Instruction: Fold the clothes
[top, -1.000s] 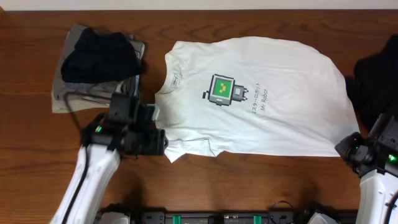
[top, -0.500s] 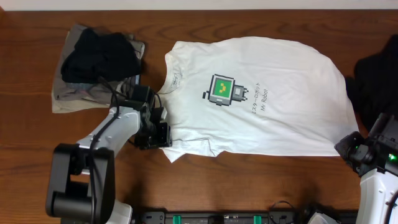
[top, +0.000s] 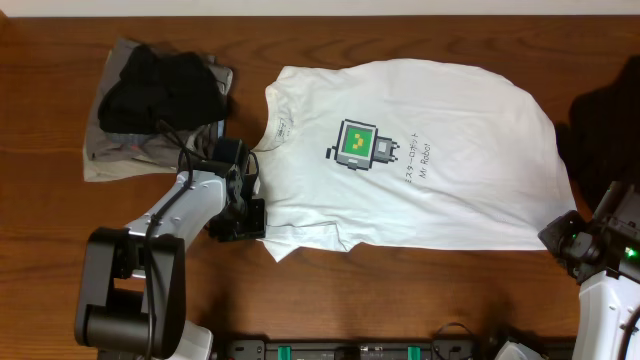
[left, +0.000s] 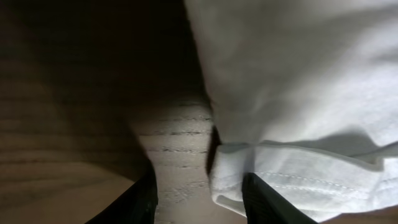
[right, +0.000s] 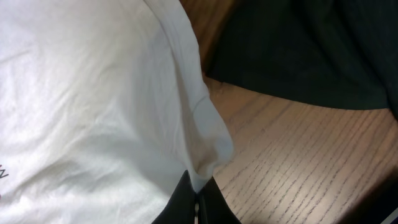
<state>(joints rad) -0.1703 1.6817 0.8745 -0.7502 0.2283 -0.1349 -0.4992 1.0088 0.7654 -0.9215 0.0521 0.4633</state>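
Note:
The white T-shirt (top: 470, 190) with the green-and-grey robot print lies flat, front up, in the middle of the table. My left gripper (top: 246, 214) is low at the shirt's near left sleeve. In the left wrist view it (left: 202, 194) is open, and the sleeve hem (left: 280, 177) lies between its fingers and under the right one. My right gripper (top: 566, 240) is at the shirt's near right bottom corner. In the right wrist view it (right: 198, 200) is shut on a pinch of the white T-shirt (right: 93, 93).
A black garment (top: 160, 85) lies on a grey-khaki garment (top: 110, 160) at the far left. Another black garment (top: 605, 125) lies at the right edge, also in the right wrist view (right: 311, 50). Brown wooden table (top: 420, 290) runs along the front.
My left arm came down at the shirt's sleeve. The right arm and the shirt have stayed still.

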